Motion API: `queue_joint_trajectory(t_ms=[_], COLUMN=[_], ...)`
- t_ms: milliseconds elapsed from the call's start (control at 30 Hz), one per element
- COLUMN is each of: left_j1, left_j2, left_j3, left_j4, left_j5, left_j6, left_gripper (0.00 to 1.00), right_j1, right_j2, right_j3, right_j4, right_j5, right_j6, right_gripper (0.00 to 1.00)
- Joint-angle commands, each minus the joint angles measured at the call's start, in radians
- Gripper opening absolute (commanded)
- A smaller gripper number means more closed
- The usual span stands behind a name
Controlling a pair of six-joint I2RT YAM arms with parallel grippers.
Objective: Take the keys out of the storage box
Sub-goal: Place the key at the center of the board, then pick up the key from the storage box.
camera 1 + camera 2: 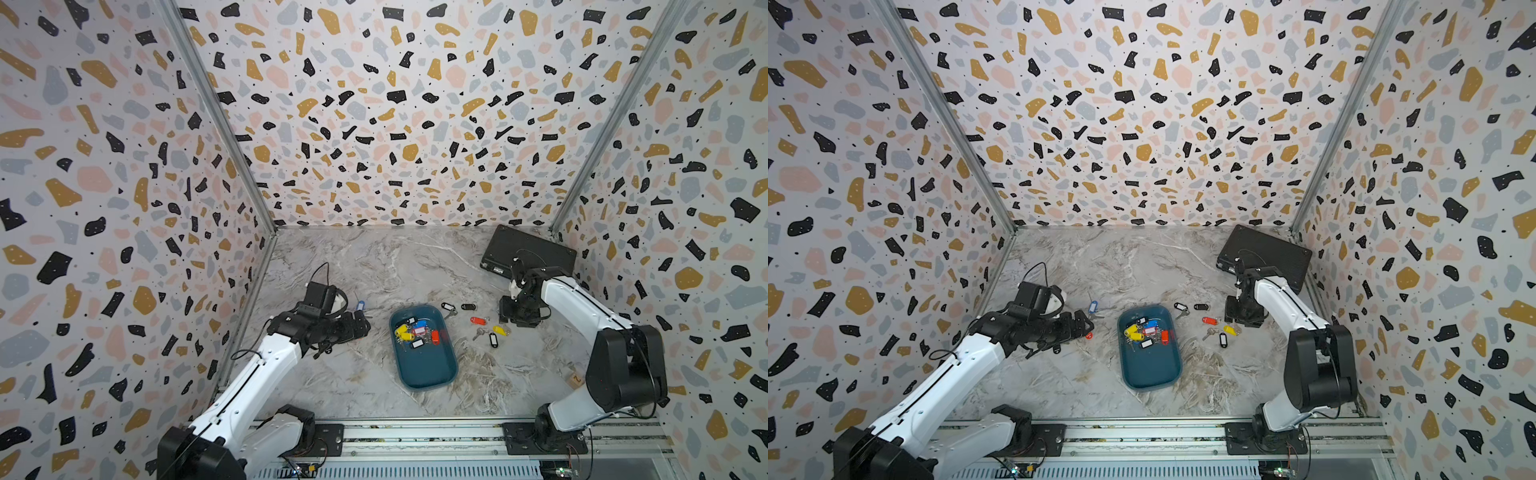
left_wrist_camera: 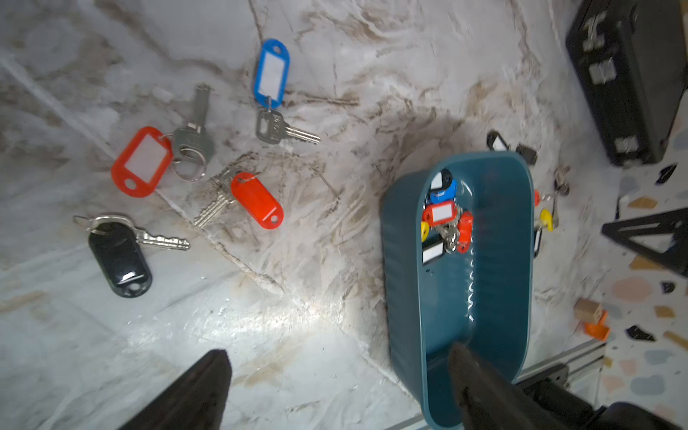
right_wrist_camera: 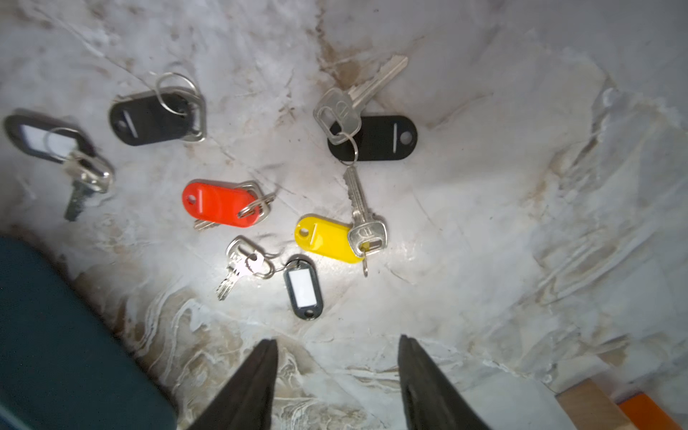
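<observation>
Table (image 1: 374,266): grey marble, walled at the back and both sides.

Box (image 1: 428,368): teal, mid-table toward the front edge. Its long sides run front to back, slightly skewed. It shows in both top views.

Keys (image 1: 417,332): a heap with yellow, blue, red and black tags lies inside the box at its far end. The left wrist view shows the same heap against the box's far wall.

Left keys (image 2: 257,199): four sets lie flat on the table left of the box, apart from it and from each other. Their tags are blue, red with a white label, plain red, and black.

Right keys (image 3: 327,240): six tagged sets are spread on the table right of the box, toward the right edge. The tags are red, yellow, two plain black, and two black-framed with white labels. None touches the box.

Left claw (image 2: 338,352): jaws wide, nothing between them. It sits low over the table just left of the box, with the left keys ahead of it. In both top views it stands clear of the box.

Right claw (image 3: 337,340): jaws parted, fairly wide, holding nothing. It points down over the table right of the box, with the right keys ahead of its tips.

Case (image 1: 532,249): black, lying flat in the far right corner.

Block (image 1: 576,379): small, wooden, marked 2, by the right edge toward the front.
</observation>
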Motion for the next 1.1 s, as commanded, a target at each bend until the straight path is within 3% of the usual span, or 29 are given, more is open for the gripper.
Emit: queue_joint_trajectory(t_ms=[0, 267, 467, 733, 1067], left_j1=[-0.103, -0.389, -0.506, -0.533, -0.534], left_j2=[0.024, 0.242, 0.49, 0.678, 0.845], left_j3=[0.111, 0.358, 0.511, 0.557, 0.617], left_j4=[-0.061, -0.125, -0.161, -0.057, 0.001], left_j5=[-0.126, -0.239, -0.24, -0.17, -0.195], left_j6=[0.07, 0.212, 0.283, 0.293, 0.336], left_gripper=[0.9, 0.71, 0.51, 0.54, 0.56], right_j1=[-0.002, -0.002, -0.002, -0.002, -0.002], right_j2=[-0.112, -0.274, -0.301, -0.332, -0.343], right_j3=[-0.002, 0.023, 0.016, -0.005, -0.032], right_j4=[-0.053, -0.099, -0.108, -0.113, -0.116], right_j5=[-0.051, -0.114, -0.132, -0.142, -0.143], right_j6=[0.01, 0.0, -0.004, -0.011, -0.019], right_gripper=[0.49, 0.44, 0.44, 0.45, 0.45])
